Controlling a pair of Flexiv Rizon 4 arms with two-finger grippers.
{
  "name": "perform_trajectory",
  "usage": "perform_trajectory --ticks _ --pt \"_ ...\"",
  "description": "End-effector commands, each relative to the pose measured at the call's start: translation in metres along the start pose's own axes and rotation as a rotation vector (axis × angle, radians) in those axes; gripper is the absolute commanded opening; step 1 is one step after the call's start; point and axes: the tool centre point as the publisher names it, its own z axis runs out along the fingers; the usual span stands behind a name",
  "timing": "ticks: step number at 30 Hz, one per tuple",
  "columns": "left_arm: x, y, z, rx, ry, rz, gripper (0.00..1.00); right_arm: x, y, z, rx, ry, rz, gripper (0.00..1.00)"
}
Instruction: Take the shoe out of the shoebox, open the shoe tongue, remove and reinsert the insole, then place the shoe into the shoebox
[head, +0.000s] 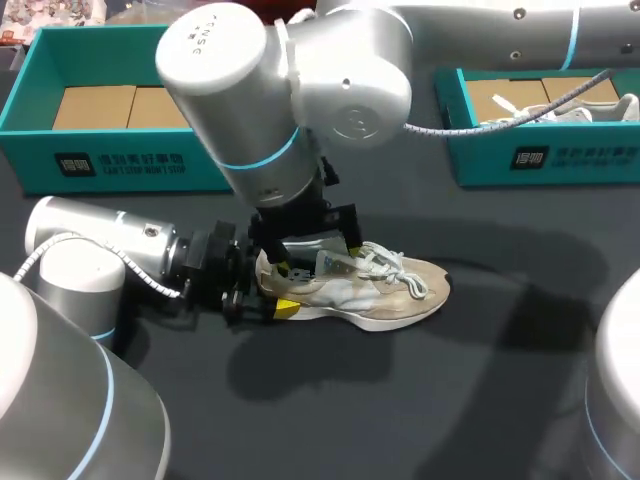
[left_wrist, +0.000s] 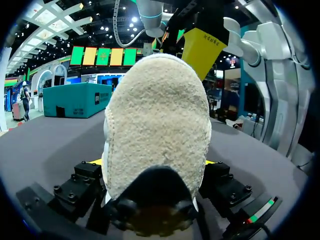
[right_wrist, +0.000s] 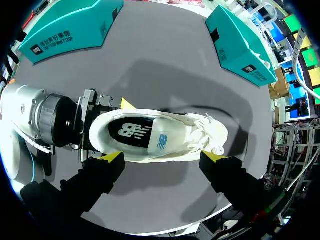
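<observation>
Plainly, the shoe (head: 360, 285) is a beige and white trainer with white laces, standing on its sole on the dark counter (head: 500, 400), nearer the robot than the teal left shoebox (head: 130, 160) and right shoebox (head: 560, 160). Only the right wrist view looks down into its mouth, where a dark insole (right_wrist: 131, 132) shows, whereas the left wrist view is filled by the fuzzy heel, which the left jaws clamp from both sides. The left arm (head: 100, 255) lies low along the counter behind the heel, and the right arm (head: 300, 90) points down over the heel opening, its right jaws spread wide and holding nothing.
</observation>
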Motion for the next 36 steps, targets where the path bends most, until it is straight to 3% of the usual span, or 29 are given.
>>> perform_trajectory --ticks 1,14,25,36 --pt "0.001 0.004 0.0 0.0 -0.002 0.0 0.0 0.007 -0.005 0.007 -0.015 -0.13 0.46 1.0" --pt "0.001 0.004 0.0 0.0 -0.002 0.0 0.0 -0.01 0.001 0.025 -0.041 -0.168 0.542 1.0" --pt "0.001 0.004 0.0 0.0 -0.002 0.0 0.0 -0.007 0.012 0.04 -0.047 -0.172 0.567 1.0" --pt "0.001 0.004 0.0 0.0 -0.002 0.0 0.0 -0.022 0.007 0.053 -0.067 -0.192 0.627 1.0"
